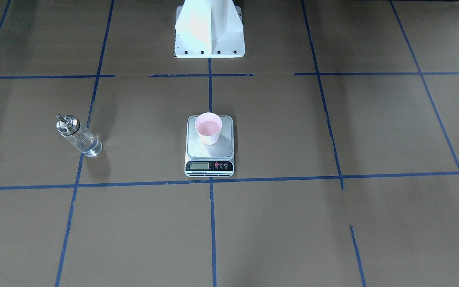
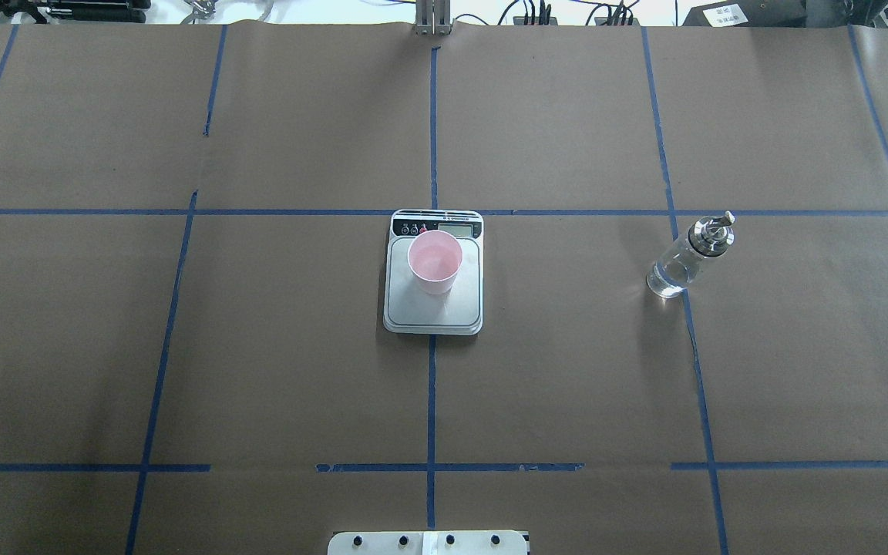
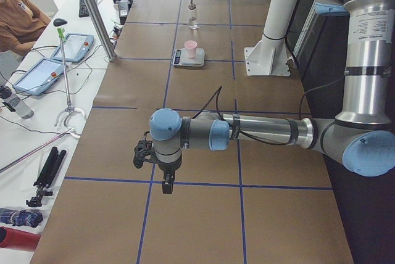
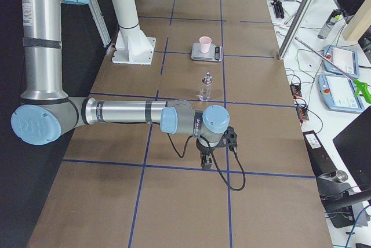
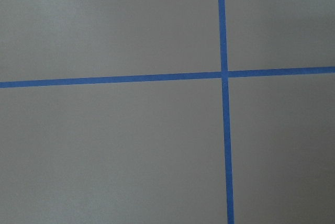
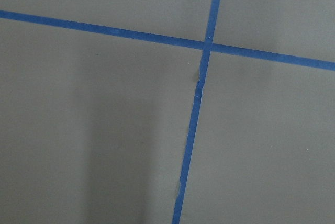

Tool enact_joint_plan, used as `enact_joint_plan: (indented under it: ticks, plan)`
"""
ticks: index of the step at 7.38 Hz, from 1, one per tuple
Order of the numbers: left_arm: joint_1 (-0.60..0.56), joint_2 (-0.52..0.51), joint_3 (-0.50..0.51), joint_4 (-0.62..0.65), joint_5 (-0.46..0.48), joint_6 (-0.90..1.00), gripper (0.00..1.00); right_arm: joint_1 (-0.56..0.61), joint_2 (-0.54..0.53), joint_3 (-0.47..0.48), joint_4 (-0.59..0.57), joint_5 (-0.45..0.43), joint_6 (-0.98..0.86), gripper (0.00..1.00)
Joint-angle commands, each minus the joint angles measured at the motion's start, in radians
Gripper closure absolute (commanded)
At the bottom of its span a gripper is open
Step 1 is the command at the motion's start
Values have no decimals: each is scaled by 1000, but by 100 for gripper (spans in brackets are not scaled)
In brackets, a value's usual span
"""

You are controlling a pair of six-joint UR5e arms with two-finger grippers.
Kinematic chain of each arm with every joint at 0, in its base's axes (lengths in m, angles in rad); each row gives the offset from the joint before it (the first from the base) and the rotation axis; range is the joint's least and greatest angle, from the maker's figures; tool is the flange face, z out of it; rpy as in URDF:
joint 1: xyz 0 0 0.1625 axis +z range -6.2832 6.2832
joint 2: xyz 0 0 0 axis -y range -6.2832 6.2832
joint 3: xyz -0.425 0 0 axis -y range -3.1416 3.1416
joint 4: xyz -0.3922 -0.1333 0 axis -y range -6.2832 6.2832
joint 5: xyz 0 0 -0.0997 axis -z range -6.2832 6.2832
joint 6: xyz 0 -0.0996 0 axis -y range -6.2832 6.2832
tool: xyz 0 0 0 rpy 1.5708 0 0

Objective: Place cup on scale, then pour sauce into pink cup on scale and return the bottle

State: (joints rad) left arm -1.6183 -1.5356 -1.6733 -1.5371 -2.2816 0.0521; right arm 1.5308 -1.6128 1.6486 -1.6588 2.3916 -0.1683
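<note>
- Left gripper point(image 3: 166, 184): lower centre of the left side view, pointing down over the brown paper cover point(image 3: 203, 227) near a blue tape line point(image 3: 247, 186). I cannot tell whether its fingers are spread or pressed together; nothing is seen in them.
- Right gripper point(image 4: 204, 163): centre of the right side view, hanging likewise over a tape line. I cannot tell how its fingers stand.
- Both wrist views: I see only paper and crossing tape.
- Pink cup point(image 1: 208, 128): upright on the scale point(image 1: 209, 153), at the front-facing frame's centre.
- Bottle point(image 1: 79, 136): upright at centre left on a tape line, well apart from the scale, with clear sauce point(image 1: 89, 146) in its lower part.
</note>
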Motion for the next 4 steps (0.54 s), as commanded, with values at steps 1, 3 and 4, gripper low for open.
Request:
enact_joint_plan:
  ticks: [1,3,4]
  plan:
    - [0,0,1,0,-1,0,0,-3,2,0,1,1,1,0]
    - [0,0,1,2,-1,-2,0,-3,2,0,1,0,-2,0]
    - [0,0,1,3,-1,-2,0,-3,1,-1,1,-2,-7,0]
